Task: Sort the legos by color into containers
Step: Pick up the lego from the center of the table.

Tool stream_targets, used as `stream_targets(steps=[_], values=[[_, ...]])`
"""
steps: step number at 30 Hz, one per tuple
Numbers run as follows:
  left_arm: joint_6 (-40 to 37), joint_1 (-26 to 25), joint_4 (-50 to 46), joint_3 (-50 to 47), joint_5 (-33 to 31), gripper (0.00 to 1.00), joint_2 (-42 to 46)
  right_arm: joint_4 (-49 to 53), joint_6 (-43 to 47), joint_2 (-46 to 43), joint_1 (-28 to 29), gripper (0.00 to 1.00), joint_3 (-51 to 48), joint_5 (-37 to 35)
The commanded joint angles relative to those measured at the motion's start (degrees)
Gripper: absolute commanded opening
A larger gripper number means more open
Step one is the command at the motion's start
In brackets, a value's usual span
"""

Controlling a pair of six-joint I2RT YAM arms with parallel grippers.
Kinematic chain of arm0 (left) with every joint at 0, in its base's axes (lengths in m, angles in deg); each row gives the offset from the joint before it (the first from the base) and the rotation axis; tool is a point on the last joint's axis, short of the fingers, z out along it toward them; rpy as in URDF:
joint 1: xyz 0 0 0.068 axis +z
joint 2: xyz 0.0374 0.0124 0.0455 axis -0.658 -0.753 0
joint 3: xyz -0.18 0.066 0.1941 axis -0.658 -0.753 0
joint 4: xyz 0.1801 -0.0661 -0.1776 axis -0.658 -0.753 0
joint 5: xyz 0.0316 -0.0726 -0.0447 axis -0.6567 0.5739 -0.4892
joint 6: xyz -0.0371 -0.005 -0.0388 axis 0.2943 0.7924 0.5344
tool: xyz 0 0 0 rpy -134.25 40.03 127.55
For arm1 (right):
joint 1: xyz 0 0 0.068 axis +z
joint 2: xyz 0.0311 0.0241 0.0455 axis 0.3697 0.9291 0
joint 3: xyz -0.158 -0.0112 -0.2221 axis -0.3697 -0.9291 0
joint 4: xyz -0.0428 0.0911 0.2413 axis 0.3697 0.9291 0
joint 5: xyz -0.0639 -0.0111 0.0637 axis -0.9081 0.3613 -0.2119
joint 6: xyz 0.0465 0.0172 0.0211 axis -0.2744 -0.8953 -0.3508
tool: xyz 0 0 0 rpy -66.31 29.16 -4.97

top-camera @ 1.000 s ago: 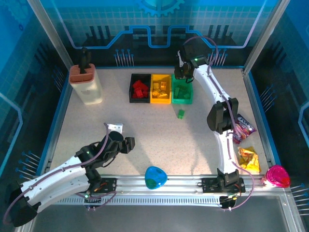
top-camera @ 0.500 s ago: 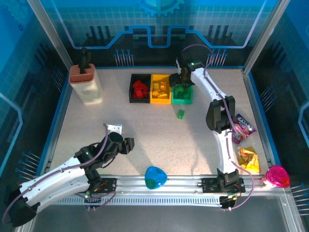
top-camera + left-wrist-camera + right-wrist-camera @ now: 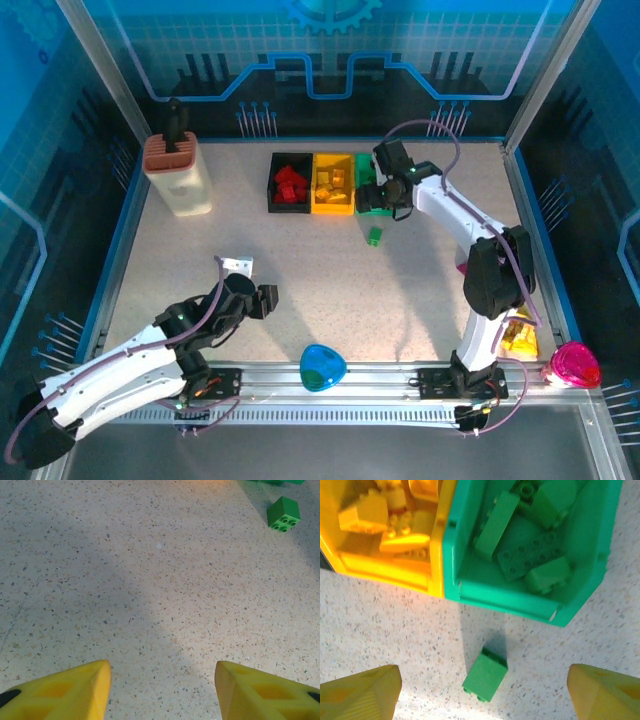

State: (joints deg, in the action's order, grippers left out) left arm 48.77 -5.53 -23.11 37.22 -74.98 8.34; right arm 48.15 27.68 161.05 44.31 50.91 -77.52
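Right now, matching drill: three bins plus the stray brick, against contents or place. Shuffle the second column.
Column 1
1. black bin
2. yellow bin
3. green bin
4. loose green brick

Column 2
A. lies on the table, just in front of the green bin
B. holds yellow bricks
C. holds red bricks
D. holds green bricks

Pairs: 1-C, 2-B, 3-D, 4-A
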Motion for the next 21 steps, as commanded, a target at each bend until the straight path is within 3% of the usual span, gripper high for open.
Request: stream_targets(steps=[1, 12, 21], values=[[-0.3, -0.63, 0.67, -0.36, -0.97, 0.58, 0.23, -3.03, -2.24, -1.28, 1.53, 0.86, -4.31, 0.73], [-0.05, -1.0, 0.22, -0.17, -1.1, 0.58, -0.02, -7.18, -6.98, 4.3, 1.91, 0.7, -10.12, 2.91], [0.92, -1.49, -1.22, -1.59, -2.02, 0.58, 2.36, -7.79, -8.55, 8.97, 1.91, 0.68, -10.83, 0.83]])
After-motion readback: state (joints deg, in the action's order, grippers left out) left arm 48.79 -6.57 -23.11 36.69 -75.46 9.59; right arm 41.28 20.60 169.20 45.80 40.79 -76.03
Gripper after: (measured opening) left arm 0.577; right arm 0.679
